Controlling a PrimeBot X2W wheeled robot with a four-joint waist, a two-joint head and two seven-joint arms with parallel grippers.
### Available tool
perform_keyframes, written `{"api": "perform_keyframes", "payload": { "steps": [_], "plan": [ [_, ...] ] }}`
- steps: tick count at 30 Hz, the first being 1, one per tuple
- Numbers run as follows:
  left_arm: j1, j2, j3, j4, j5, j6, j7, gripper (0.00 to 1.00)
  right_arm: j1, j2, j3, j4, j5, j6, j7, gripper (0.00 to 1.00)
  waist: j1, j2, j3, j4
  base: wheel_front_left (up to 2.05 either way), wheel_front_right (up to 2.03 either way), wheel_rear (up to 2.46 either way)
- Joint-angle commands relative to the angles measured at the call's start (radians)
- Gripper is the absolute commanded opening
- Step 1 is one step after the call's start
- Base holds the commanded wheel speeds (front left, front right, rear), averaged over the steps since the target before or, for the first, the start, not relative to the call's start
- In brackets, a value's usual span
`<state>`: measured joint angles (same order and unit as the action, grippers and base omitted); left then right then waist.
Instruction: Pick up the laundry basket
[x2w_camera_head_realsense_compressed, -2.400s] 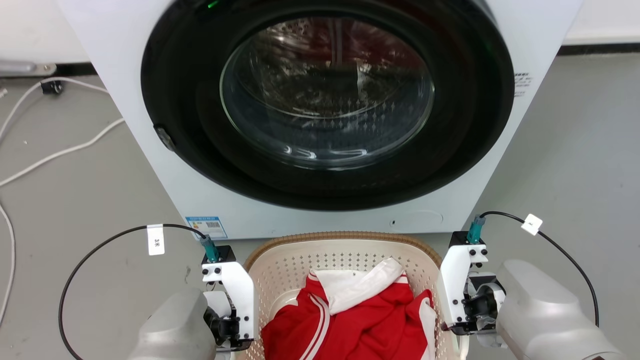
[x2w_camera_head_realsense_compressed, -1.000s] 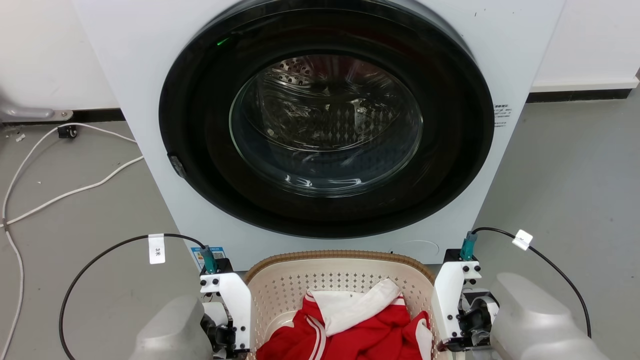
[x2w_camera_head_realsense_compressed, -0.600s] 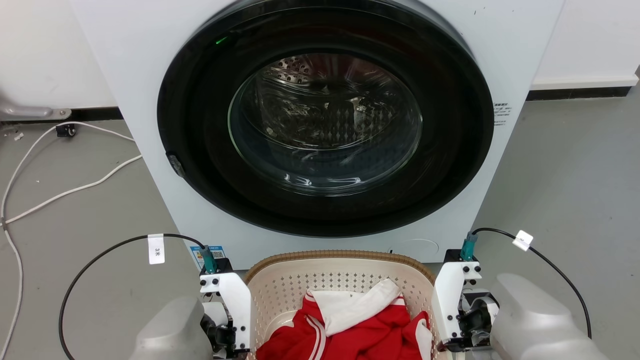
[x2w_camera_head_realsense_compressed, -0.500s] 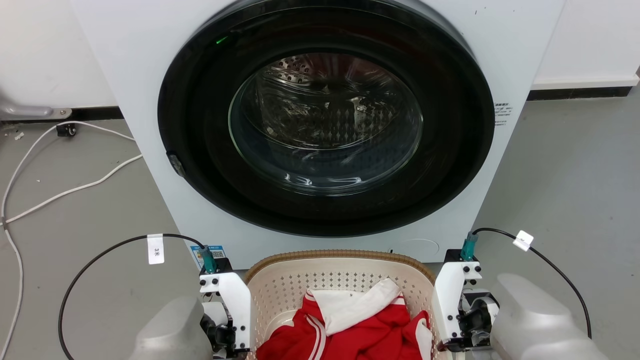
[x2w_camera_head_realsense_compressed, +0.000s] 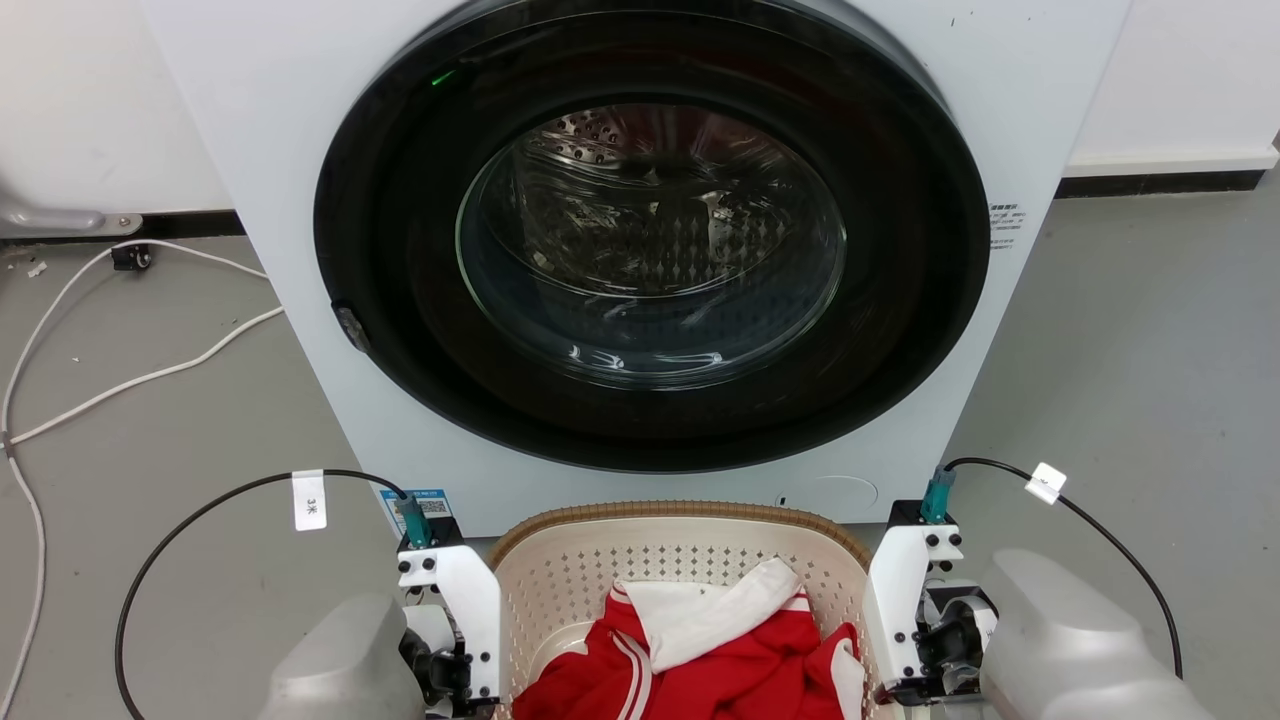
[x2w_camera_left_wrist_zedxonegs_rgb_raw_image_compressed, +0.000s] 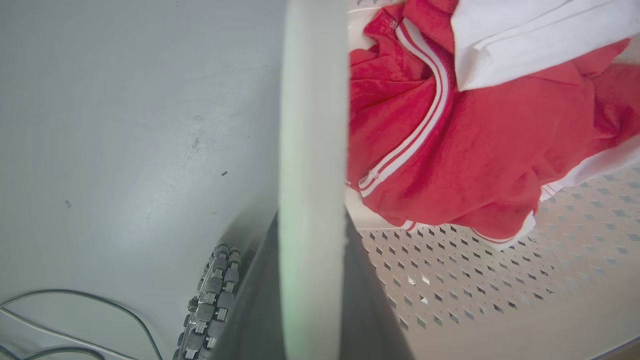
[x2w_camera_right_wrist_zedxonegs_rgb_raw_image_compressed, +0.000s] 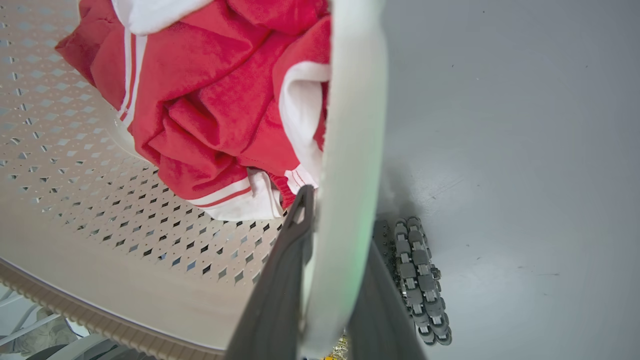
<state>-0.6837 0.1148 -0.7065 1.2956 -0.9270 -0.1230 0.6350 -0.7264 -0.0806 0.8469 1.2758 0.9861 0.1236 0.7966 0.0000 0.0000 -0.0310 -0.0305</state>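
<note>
Looking down from the head camera, I see the laundry basket (x2w_camera_head_realsense_compressed: 680, 512) at the bottom centre, its brown far rim just short of the washing machine (x2w_camera_head_realsense_compressed: 250, 150); I cannot tell whether the two touch. The machine's round glass door (x2w_camera_head_realsense_compressed: 650, 240) is shut. Bare grey floor (x2w_camera_head_realsense_compressed: 1120, 350) lies open on both sides of the basket. White cables (x2w_camera_head_realsense_compressed: 130, 380) trail over it well off to my left.

The head view gives me only the wrist mounts beside the basket. The wrist cameras show the grip itself. The left gripper (x2w_camera_left_wrist_zedxonegs_rgb_raw_image_compressed: 311, 220) has a dark finger pressed on each side of the white left handle (x2w_camera_left_wrist_zedxonegs_rgb_raw_image_compressed: 312, 125), clamped on it. The right gripper (x2w_camera_right_wrist_zedxonegs_rgb_raw_image_compressed: 342, 225) is clenched the same way on the right handle (x2w_camera_right_wrist_zedxonegs_rgb_raw_image_compressed: 355, 125). Both wrist views also pick up a grey roller wheel (x2w_camera_left_wrist_zedxonegs_rgb_raw_image_compressed: 212, 305) down on the floor beside the basket. Whether the basket is off the floor I cannot tell.

A red garment with white stripes (x2w_camera_head_realsense_compressed: 720, 670) is heaped inside.

The tag (x2w_camera_head_realsense_compressed: 309, 500) on the left arm's black cable reads "3米". A blue sticker (x2w_camera_head_realsense_compressed: 425, 500) low on the machine and small print (x2w_camera_head_realsense_compressed: 1003, 225) right of the door are too small to read.
</note>
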Motion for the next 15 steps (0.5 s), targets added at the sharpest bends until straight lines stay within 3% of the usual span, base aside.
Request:
{"api": "perform_keyframes", "payload": {
  "steps": [1,15],
  "plan": [
    [0.007,-0.024,-0.001,-0.012,-0.008,-0.011,-0.001,0.00,0.010,0.036,0.002,-0.011,0.012,0.013,-0.004,0.00,0.0000,0.0000,0.000,-0.001,0.00,0.00,0.00],
    [0.005,-0.026,-0.007,-0.012,-0.016,-0.011,0.002,0.00,0.005,0.036,0.011,-0.009,0.019,0.013,-0.009,0.00,0.0000,0.0000,0.001,0.000,0.00,0.00,0.00]
  ]
}}
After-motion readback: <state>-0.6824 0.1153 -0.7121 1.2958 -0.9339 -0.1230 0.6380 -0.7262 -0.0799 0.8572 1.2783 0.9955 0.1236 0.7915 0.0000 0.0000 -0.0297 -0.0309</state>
